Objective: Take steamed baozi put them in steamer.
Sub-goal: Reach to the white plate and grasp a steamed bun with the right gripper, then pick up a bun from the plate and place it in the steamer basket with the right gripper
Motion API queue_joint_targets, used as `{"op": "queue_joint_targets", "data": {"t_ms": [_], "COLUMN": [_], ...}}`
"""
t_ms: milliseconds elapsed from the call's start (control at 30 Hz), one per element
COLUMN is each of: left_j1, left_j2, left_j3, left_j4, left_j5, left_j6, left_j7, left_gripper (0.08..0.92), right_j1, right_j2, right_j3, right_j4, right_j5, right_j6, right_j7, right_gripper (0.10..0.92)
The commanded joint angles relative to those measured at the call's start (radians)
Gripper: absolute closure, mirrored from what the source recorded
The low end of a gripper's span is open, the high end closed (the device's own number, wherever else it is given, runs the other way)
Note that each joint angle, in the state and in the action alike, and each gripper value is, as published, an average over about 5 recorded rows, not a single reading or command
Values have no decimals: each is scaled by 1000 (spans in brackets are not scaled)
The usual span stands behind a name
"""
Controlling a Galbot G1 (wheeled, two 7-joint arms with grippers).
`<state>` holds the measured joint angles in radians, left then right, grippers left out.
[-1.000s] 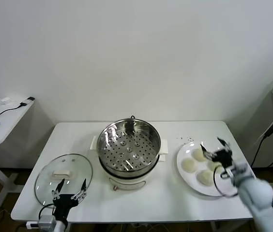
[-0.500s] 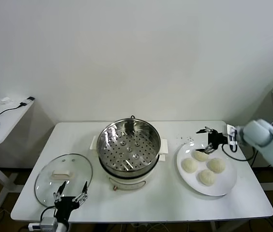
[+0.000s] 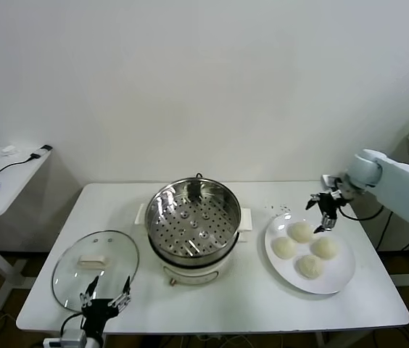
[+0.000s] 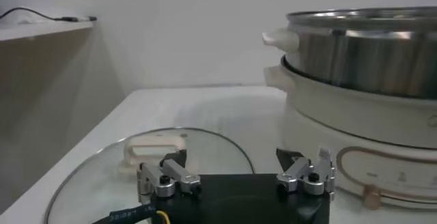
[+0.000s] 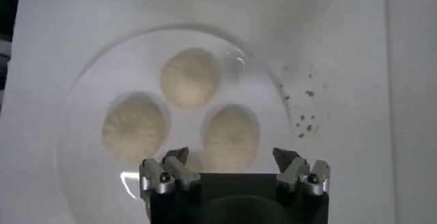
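Baozi [image 3: 300,232] — four — sit on white plate [image 3: 335,284]; steamer [image 3: 193,217] empty.

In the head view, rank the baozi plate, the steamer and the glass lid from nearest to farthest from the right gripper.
1. White plate holding four baozi, directly beneath and in front of the open right gripper, on the table's right side.
2. Steamer, at the table's centre, to the gripper's left.
3. Glass lid, at the table's front-left, by the left gripper.
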<state>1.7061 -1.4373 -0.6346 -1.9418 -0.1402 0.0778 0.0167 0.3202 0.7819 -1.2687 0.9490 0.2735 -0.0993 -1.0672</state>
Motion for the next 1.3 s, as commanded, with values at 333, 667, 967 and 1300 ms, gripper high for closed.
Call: {"op": "queue_joint_targets", "data": {"t_ms": [333,667,967,1300], "left_j1": [10,11,16,34], "left_j2": [-6,-6,-8,-7], "left_j3": [4,4,2,15], "left_j4": [8,9,-9,-58], "left_j5": [6,13,14,15], "left_j6": [-13,-17,-13,-8], "left_j7": [-1,-2,-4,-4], "left_gripper": [177,177,177,177], "right_j1": [-145,-171,-34,639], "right_j2": [160,178,122,293], "right_j3": [90,120,48,-288], "right_j4": [-217,-230,-79,159], "right_j5": [-86,-92,-31,297], "right_j6": [-48,-57,-64,137], "right_j7": [78,71,59,-28], "right_gripper": [203,237,393,398]}}
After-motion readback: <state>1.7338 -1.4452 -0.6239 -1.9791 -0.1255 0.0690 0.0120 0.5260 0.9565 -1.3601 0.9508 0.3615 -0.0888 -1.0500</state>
